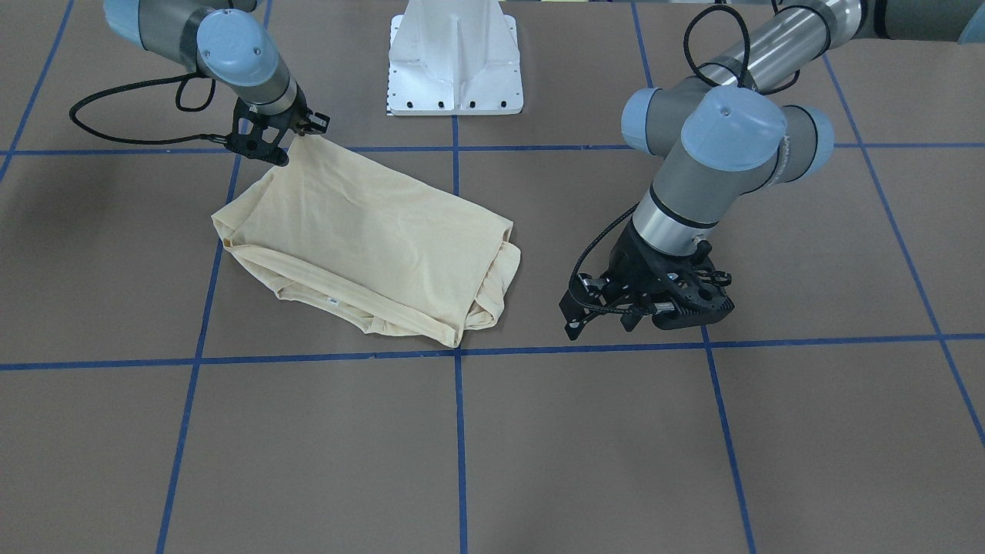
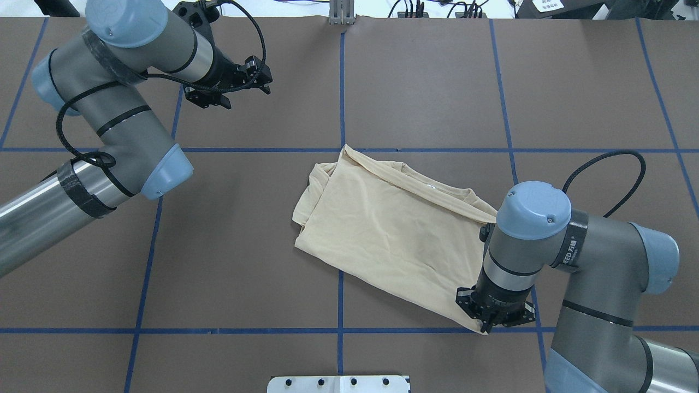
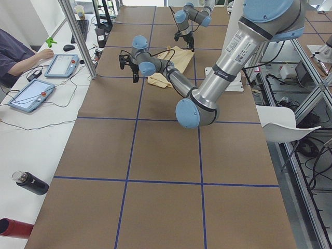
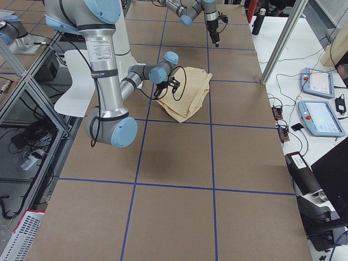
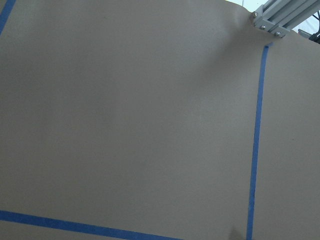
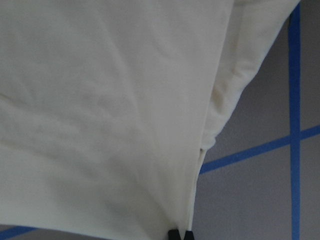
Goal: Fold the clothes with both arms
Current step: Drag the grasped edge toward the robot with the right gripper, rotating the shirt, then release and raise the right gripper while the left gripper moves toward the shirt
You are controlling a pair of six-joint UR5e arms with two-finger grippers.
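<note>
The shirt [image 1: 362, 238] lies roughly folded mid-frame. The right gripper [image 1: 296, 137] pinches its upper-left corner (another fold seems due), and the left gripper [image 1: 602, 323] hangs spread and empty at right.

Six cameras set around one brown table [image 2: 437, 82].

The overhead camera looks forward and down from behind the robot. The front one faces it steeply from across the table, with the white base [image 1: 455, 61] at its top. Two end cameras look along the table from farther off, taking in the desks [image 3: 36, 155] beside it. The wrist cameras sit close: the left shows bare table and blue tape [image 5: 256, 140], the right mostly shirt [image 6: 100, 100]. All four fixed views share the shirt, the left arm [image 2: 125, 120] and the right arm [image 2: 595, 262].
</note>
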